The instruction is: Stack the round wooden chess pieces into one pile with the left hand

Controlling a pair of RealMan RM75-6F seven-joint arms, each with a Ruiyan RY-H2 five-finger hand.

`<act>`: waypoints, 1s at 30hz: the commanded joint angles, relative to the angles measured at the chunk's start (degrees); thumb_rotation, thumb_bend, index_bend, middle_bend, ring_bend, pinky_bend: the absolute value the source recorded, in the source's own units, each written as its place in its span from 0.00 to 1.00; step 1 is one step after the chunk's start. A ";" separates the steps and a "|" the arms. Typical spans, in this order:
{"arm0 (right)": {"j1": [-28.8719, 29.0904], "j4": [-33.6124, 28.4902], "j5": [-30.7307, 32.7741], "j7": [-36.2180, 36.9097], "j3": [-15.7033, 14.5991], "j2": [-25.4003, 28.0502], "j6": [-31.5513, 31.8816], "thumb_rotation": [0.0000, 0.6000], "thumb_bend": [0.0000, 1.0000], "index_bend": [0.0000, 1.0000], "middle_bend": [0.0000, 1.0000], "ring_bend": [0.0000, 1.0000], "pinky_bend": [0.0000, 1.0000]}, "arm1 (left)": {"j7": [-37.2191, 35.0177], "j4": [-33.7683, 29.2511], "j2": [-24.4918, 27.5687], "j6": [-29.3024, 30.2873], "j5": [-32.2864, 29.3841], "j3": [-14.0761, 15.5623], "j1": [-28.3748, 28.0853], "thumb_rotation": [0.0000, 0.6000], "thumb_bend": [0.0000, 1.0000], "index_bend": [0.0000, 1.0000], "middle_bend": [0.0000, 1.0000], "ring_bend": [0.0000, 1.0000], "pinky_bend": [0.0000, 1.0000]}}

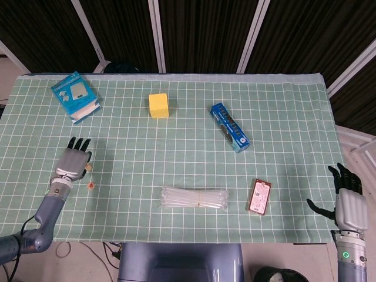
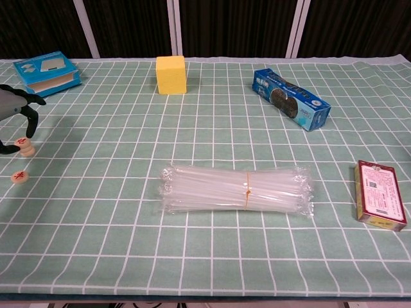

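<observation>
Two round wooden chess pieces form a short stack near the left table edge, also seen in the head view as a stack. A third piece with a red mark lies flat just in front of it; the head view shows this single piece too. My left hand hovers over the stack with a finger above it and the thumb to its left, touching the upper piece but holding nothing. From above, the left hand lies beside the stack. My right hand hangs open off the table's front right corner.
A bag of clear straws lies at the middle front. A red box sits at the right, a blue snack box and a yellow block further back. A blue-white box is behind the left hand.
</observation>
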 commanded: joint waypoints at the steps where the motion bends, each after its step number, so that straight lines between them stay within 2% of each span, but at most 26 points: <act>1: 0.00 -0.04 0.03 -0.05 0.04 -0.03 0.07 1.00 0.27 0.12 0.05 0.00 0.00 | 0.14 0.00 -0.04 0.00 0.00 -0.02 -0.01 1.00 0.31 0.45 0.05 0.00 0.00; 11: 0.03 0.04 -0.06 -0.30 0.00 -0.17 0.17 1.00 0.27 0.12 0.05 0.00 0.00 | -0.47 -1.31 0.74 0.81 0.99 -0.19 0.43 1.00 0.31 0.44 0.05 0.00 0.00; 17: 0.07 0.12 -0.14 -0.54 -0.05 -0.26 0.21 1.00 0.27 0.12 0.05 0.00 0.00 | -2.32 -6.89 4.03 5.20 5.57 0.02 2.17 1.00 0.30 0.41 0.05 0.00 0.00; 24: 0.03 0.10 -0.25 -0.55 -0.05 -0.29 0.39 1.00 0.27 0.12 0.05 0.00 0.00 | -5.74 -11.42 6.91 7.74 12.48 2.77 4.97 1.00 0.29 0.38 0.05 0.00 0.00; 30: -0.03 0.07 -0.12 -0.40 0.08 -0.27 0.49 1.00 0.27 0.12 0.05 0.00 0.00 | -8.04 -10.68 7.14 8.31 16.77 5.28 7.19 1.00 0.27 0.38 0.05 0.00 0.00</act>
